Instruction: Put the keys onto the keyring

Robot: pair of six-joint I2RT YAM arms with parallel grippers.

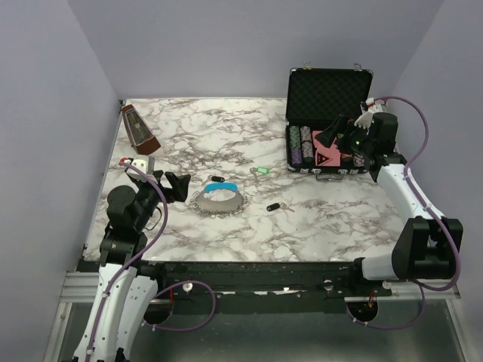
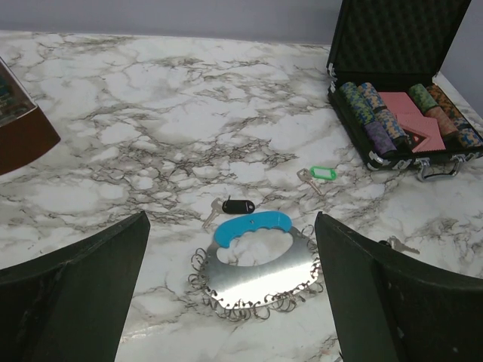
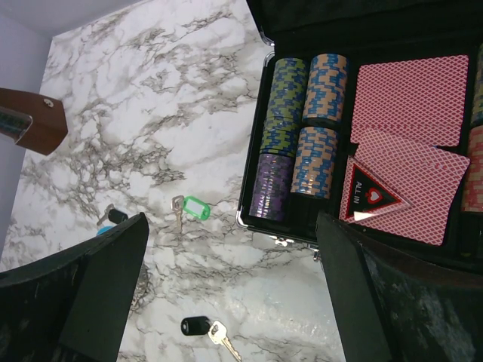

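Now, open case (image 1: 326, 92), poker chips (image 3: 293, 128), cards (image 3: 411, 98) inside

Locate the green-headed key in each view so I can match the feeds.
Top external: green-headed key near the centre, between the keyring and the open black case.
Left wrist: right of centre, beyond the keyring.
Right wrist: left of centre, just left of the case.
Shared landmark: the open black case, to the key's right in all three.
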